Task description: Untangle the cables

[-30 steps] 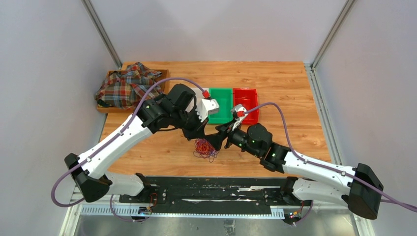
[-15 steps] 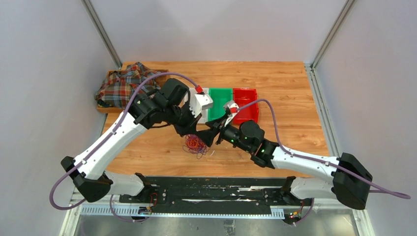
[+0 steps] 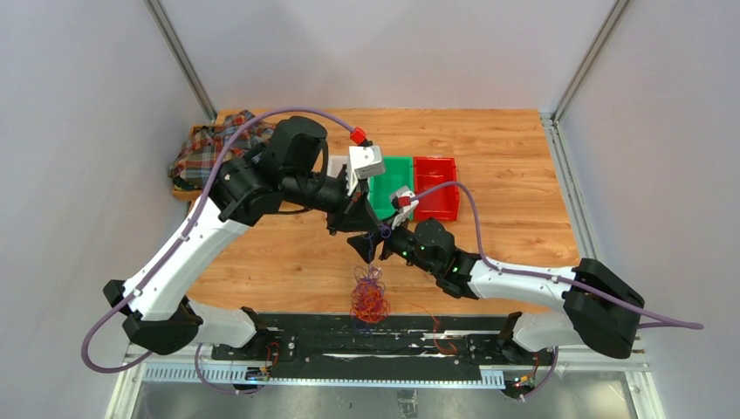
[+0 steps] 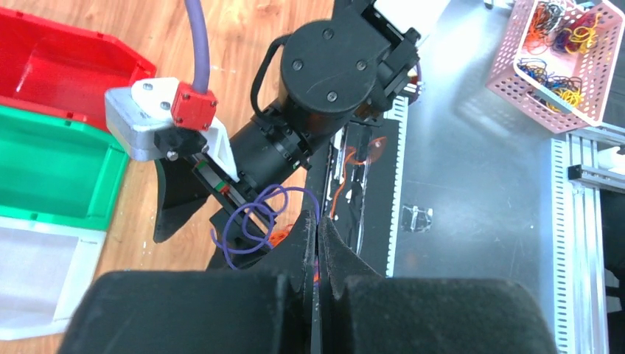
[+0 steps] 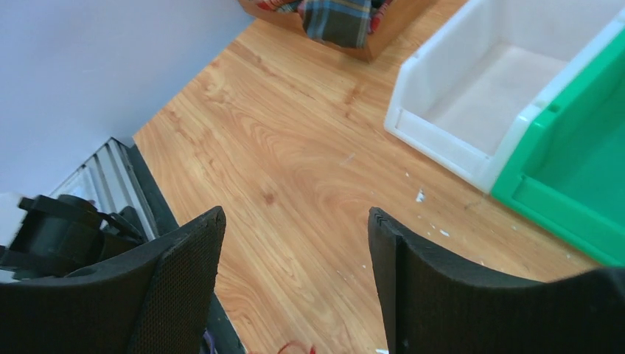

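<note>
The cables [image 3: 369, 299] are a fist-sized clump of red, orange and purple wires. The clump hangs on thin strands [image 3: 365, 255] below my left gripper, over the table's near edge. In the left wrist view my left gripper [image 4: 318, 221] is shut on the wires; a purple wire loop [image 4: 254, 220] and an orange bit [image 4: 278, 236] stick out beside its fingers. My right gripper [image 3: 387, 234] is close beside the left one. In the right wrist view my right gripper [image 5: 296, 215] is open and empty over bare wood, with a red wire end [image 5: 298, 346] at the bottom edge.
White [image 5: 508, 81], green [image 3: 394, 185] and red [image 3: 436, 188] bins stand in a row at mid-table. A plaid cloth [image 3: 205, 148] lies in a wooden tray at the back left. The black rail [image 3: 436, 336] runs along the near edge. A pink basket [image 4: 560, 59] of wires sits off the table.
My left gripper has moved up, and the clump now dangles lower. The right arm has followed to the left.
</note>
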